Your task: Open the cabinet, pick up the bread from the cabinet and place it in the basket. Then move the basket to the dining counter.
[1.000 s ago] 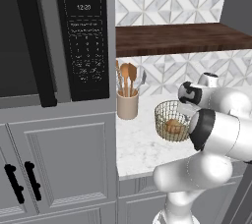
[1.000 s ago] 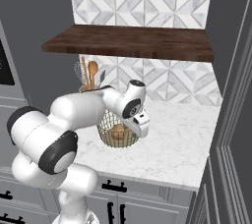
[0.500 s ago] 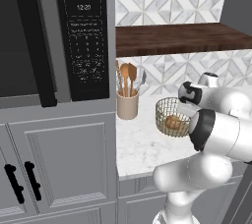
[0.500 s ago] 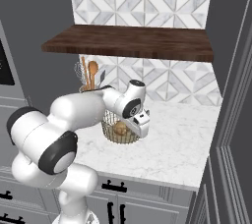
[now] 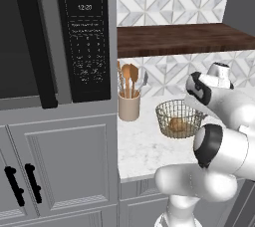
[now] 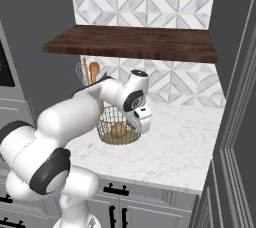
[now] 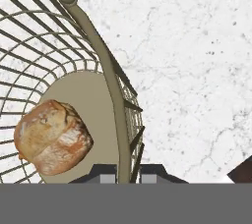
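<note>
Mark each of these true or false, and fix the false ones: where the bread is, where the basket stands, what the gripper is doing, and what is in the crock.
1. The bread lies inside the basket. True.
2. The basket stands on the dark wooden shelf. False: it stands on the marble worktop, below the shelf board.
3. The gripper has one fingertip on each side of the basket's rim wire. True.
4. The beige crock is empty. False: it holds wooden utensils.
5. The bread is clamped between the gripper's fingers. False: it lies apart from them on the basket's pale base.
</note>
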{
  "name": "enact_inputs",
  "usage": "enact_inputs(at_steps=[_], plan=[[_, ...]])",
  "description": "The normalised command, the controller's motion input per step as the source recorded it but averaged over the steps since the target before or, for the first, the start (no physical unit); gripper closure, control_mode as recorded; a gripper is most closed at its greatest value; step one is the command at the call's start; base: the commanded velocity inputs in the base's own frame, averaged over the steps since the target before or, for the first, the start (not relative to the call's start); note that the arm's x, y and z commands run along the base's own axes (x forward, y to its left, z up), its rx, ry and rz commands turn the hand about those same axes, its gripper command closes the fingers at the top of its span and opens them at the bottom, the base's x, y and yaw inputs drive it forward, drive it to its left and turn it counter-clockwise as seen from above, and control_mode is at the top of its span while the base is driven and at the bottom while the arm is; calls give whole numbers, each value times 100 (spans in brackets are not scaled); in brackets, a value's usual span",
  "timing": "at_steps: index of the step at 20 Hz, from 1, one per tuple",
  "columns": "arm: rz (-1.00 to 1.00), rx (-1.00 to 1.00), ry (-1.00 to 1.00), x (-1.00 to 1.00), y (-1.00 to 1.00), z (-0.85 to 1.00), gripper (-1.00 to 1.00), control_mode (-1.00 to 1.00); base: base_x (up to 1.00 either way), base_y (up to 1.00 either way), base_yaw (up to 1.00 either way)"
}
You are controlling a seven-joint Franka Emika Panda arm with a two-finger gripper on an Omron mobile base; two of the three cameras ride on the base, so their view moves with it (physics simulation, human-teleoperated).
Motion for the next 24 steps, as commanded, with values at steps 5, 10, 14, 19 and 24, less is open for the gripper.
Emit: enact_inputs(at_steps=[5, 10, 14, 19, 24], plan=[[-13, 0, -10, -68, 0, 78, 100, -100, 0, 0, 0], [-13, -1, -28, -85, 1, 66, 100, -100, 0, 0, 0], [-10, -4, -24, -49, 26, 63, 100, -100, 0, 0, 0], [0, 0, -1, -21, 16, 48, 100, -100, 0, 0, 0], [0, 0, 0, -14, 5, 30, 100, -100, 0, 0, 0]])
